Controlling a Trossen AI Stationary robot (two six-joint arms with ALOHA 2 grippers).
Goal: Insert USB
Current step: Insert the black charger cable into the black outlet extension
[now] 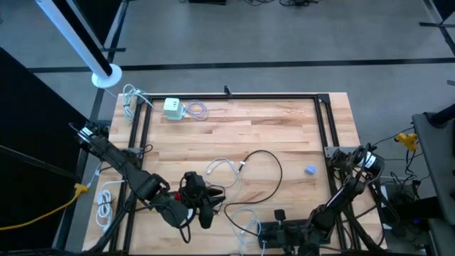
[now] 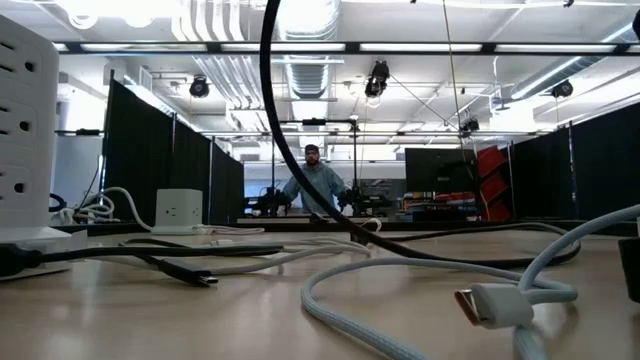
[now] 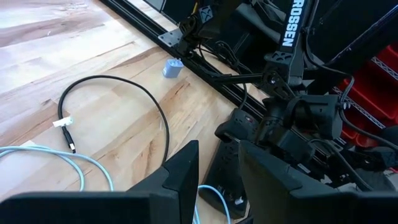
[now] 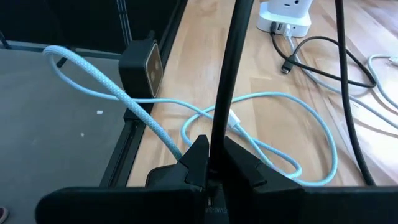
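- USB cable in black (image 1: 264,165) is lying in a loop on the wooden table (image 1: 284,128), near its middle, with one plug end by a white cable (image 1: 222,171) and the other end running to the right gripper at the near edge.
- White charger block (image 1: 173,107), the landmark here, is sitting at the far left of the table just inside the black frame rail (image 1: 270,95); a small coiled cable (image 1: 197,110) is lying beside it on the right.
- Left gripper (image 1: 205,213) is hovering well toward the near edge from the charger block, its arm reaching in low from the left edge; its fingers (image 3: 180,171) are parted with nothing between them.
- Open bare wood is stretching to the right of the charger block along the far rail.
- Right gripper (image 1: 264,231) is sitting at the near edge, far right of the charger block, with its arm folded back toward the right rail; its fingers (image 4: 239,163) are clenched on the black USB cable, which is rising straight up from them.
- Small blue adapter (image 1: 311,170) is resting alone near the right rail.
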